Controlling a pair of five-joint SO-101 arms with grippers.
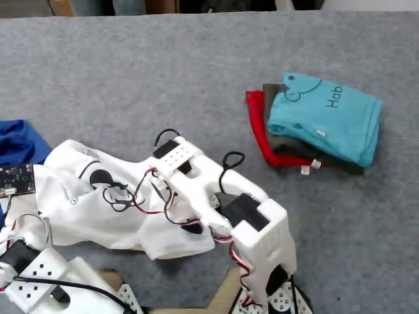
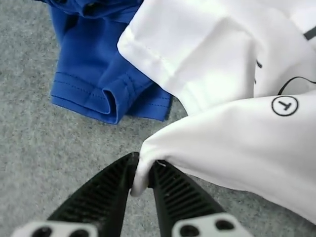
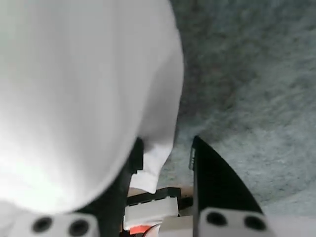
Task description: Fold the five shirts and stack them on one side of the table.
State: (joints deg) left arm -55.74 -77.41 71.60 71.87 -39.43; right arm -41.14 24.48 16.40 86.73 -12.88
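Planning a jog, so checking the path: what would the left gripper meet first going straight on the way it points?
The left gripper is shut on a white shirt fold, so that cloth comes first. Past it probably the blue shirt, though depth is unclear.

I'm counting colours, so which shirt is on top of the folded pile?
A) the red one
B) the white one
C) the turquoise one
C: the turquoise shirt lies on top of the pile, with a grey shirt and a red shirt peeking out beneath it.
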